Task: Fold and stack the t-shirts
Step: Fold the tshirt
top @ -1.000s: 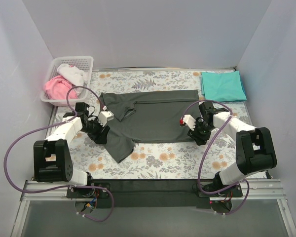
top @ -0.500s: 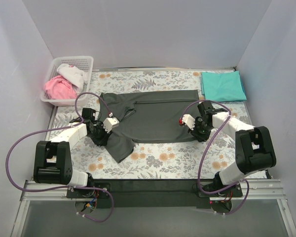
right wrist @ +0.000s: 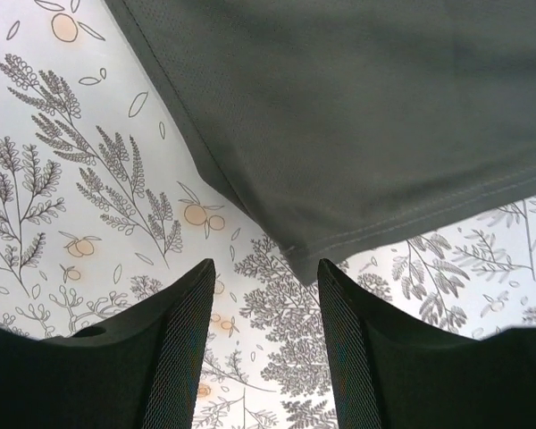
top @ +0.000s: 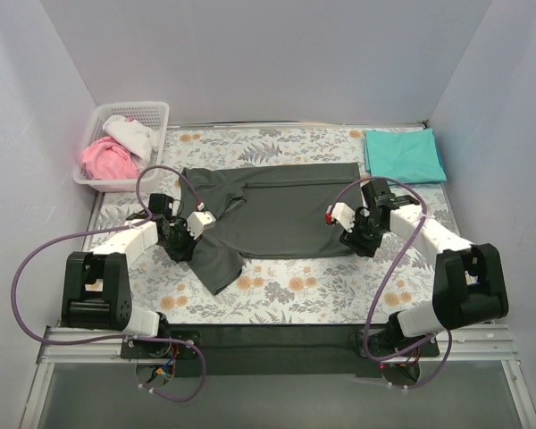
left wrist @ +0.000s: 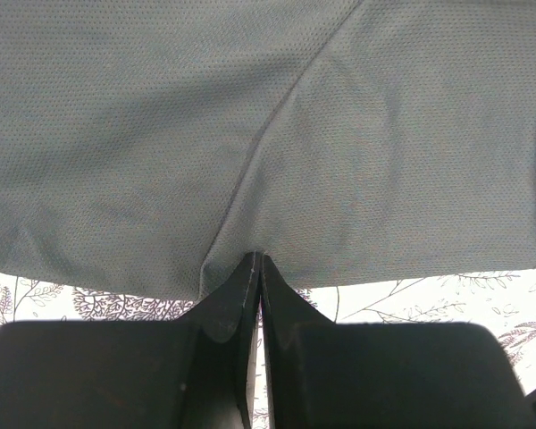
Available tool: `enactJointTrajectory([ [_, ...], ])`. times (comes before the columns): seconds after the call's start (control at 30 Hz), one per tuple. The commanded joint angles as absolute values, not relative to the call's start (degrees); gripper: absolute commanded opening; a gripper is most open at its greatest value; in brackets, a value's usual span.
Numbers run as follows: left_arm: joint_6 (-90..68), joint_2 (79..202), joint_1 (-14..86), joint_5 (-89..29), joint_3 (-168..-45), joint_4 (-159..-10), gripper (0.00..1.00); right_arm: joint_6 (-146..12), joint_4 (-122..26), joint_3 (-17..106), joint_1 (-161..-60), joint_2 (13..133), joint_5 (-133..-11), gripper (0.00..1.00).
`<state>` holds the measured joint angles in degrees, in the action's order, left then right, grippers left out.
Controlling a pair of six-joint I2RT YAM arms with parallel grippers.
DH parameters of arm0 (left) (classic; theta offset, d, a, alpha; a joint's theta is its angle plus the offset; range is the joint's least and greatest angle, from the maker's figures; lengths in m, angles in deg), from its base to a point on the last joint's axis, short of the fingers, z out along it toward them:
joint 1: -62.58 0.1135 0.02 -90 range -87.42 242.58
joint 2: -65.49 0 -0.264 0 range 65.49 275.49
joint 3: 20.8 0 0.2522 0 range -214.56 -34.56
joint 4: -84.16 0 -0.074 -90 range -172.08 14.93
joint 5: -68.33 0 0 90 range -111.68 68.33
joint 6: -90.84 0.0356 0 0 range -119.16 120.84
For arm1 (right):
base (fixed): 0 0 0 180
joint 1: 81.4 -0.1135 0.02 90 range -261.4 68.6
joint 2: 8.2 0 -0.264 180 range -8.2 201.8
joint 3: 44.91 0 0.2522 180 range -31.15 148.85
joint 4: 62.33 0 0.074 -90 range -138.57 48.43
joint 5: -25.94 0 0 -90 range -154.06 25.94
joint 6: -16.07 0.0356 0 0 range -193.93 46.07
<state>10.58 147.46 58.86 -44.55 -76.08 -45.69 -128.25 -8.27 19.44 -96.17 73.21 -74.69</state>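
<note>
Clearly the left end effector (left wrist: 255, 268) pinches the charcoal t-shirt (left wrist: 268, 125) at its edge; the right end effector (right wrist: 265, 266) stands open by its corner.

Left end effector (left wrist: 257, 261) tight on the edge of the charcoal t-shirt (left wrist: 250, 116), floral sheet (left wrist: 447, 295) beneath.

One charcoal t-shirt (top: 286, 210), one teal t-shirt (top: 404, 155), one basket (top: 134, 105)

charcoal t-shirt (top: 281, 214) | teal t-shirt (top: 405, 155) | sheet (top: 295, 290) — grey-and-orange floral
</note>
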Motion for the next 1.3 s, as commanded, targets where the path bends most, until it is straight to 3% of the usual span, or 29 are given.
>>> enactJointTrajectory([
  [0.0,10.1,149.1,58.6,-43.8,-76.6,-44.5,0.04,-130.2,-11.2,19.7,-96.5,75.5,-74.8,0.49],
  [0.17,9.7,149.8,58.6,-43.9,-76.8,-44.3,0.04,-130.1,-15.4,17.0,-97.3,78.0,-72.8,0.46],
  [0.27,9.5,149.2,58.6,-43.8,-76.9,-44.2,0.01,-130.6,-15.5,14.6,-97.7,78.2,-72.5,0.3],
  [0.3,9.5,148.9,58.6,-44.0,-76.9,-43.8,0.0,-130.9,-15.4,13.2,-97.7,77.3,-72.1,0.19],
  [0.4,9.9,147.4,58.6,-44.6,-76.0,-42.3,0.0,-131.3,-14.2,11.7,-97.8,74.6,-71.2,0.02],
  [0.67,10.9,140.3,59.9,-46.6,-75.7,-38.8,0.0,-132.0,-11.9,13.0,-97.7,71.0,-69.5,0.01],
  [1.03,11.7,146.3,62.5,-51.3,-87.6,-34.2,0.0,-132.9,-8.0,22.4,-94.9,75.7,-71.4,0.01],
  [1.17,12.8,144.3,62.5,-52.4,-84.8,-34.2,0.23,-132.9,-7.5,22.6,-94.9,76.6,-72.1,0.01],
  [1.27,11.0,142.9,62.3,-52.4,-82.9,-36.0,0.27,-132.9,-7.4,22.1,-94.9,76.9,-72.1,0.01],
])
